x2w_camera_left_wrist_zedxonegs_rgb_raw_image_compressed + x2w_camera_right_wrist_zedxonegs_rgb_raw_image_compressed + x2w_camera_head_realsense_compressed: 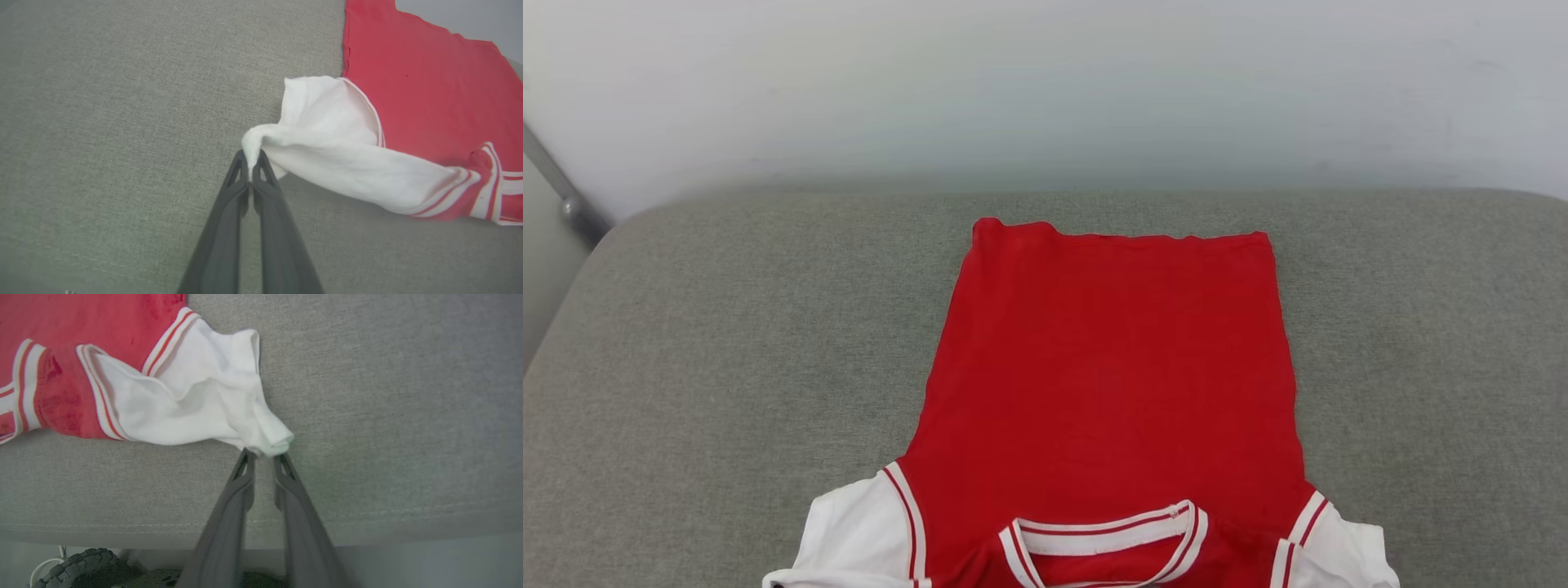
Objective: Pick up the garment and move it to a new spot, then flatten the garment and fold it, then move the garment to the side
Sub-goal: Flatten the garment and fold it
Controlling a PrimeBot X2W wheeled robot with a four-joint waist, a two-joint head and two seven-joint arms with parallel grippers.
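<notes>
Head view down over the garment (1111,367); wrist views close at its opposite sides.

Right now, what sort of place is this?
Likely an indoor room with a sofa or padded bench: grey woven upholstery with a stitched seam, a plain white wall behind it, the red jersey spread on top.

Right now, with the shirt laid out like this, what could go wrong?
The left tool pinches one white sleeve while the right tool stands open at the other sleeve; any pull might skew the red shirt. Both sleeves are bunched, so folding could trap creases. Its collar lies near the cushion's front edge, so it might slide off.
</notes>
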